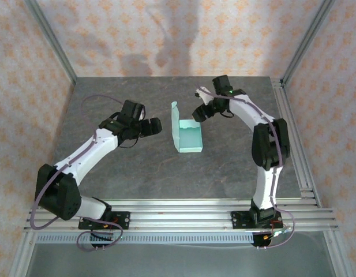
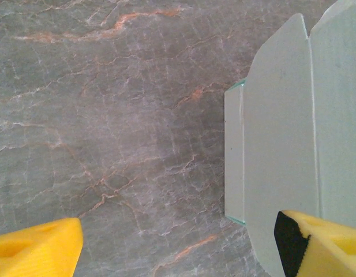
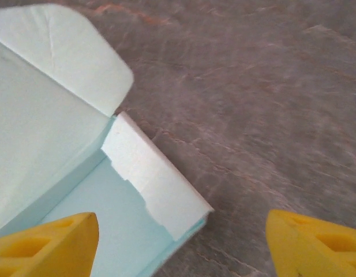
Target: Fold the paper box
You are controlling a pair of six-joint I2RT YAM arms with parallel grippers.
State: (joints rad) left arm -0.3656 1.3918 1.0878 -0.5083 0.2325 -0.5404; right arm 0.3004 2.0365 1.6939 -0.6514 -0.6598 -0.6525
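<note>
Paper box [image 1: 186, 135] sits in the middle of the gray table [image 1: 137, 167], between the two arms. It looks partly made. The bottom is flat on the table and the low walls are up, so it has a box shape.

On the left, the left gripper [image 1: 154, 126] hangs just beside the box. Its fingers are wide apart and hold nothing. From its wrist camera, one yellow finger [image 2: 322, 245] is right by the side of the box; I cannot tell if it touches.

In the middle, one tall flap [image 1: 174, 118] sticks up and the top is open. A small tab [image 3: 154, 184] is folded along one edge.

On the right, the right gripper [image 1: 198, 112] is near the far end of the box. Its fingers are apart too and grip nothing.

I think what is left is to push the tall flap down and tuck it in.
</note>
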